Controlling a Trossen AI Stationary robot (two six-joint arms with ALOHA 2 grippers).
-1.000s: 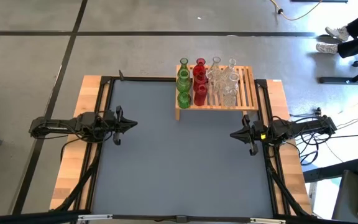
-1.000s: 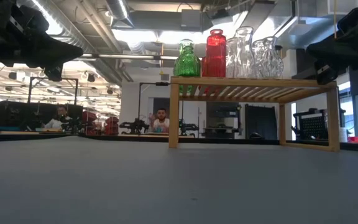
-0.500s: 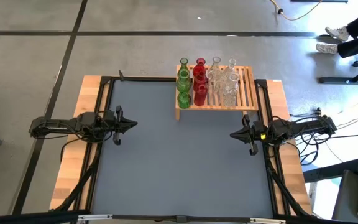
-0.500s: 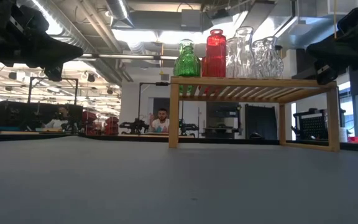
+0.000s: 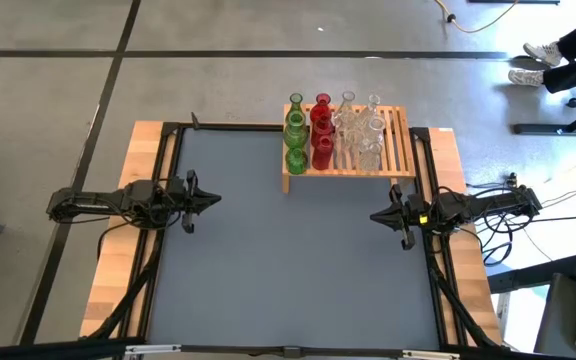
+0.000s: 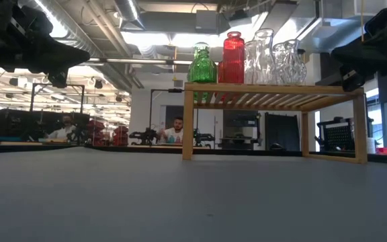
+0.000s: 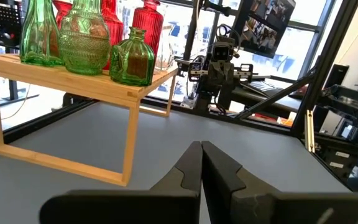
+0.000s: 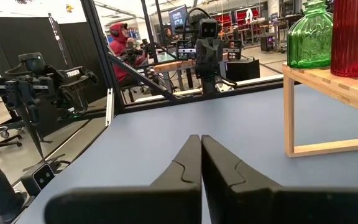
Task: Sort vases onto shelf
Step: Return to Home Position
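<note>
Nothing is seen to have shifted since a second ago. Left jaws are pressed together, empty, at the counter's [image 5: 288, 260] left edge; right jaws likewise at its right edge. Green vases [image 5: 295, 132], red vases [image 5: 321, 130] and clear vases [image 5: 360, 130] are ranked by colour on the shelf [image 5: 398, 140]. Sorting is judged done.

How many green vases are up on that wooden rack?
3, in one row at the shelf's left end: a squat green vase at the front corner, a textured one mid-row, a tall one at the back. More may be hidden.
</note>
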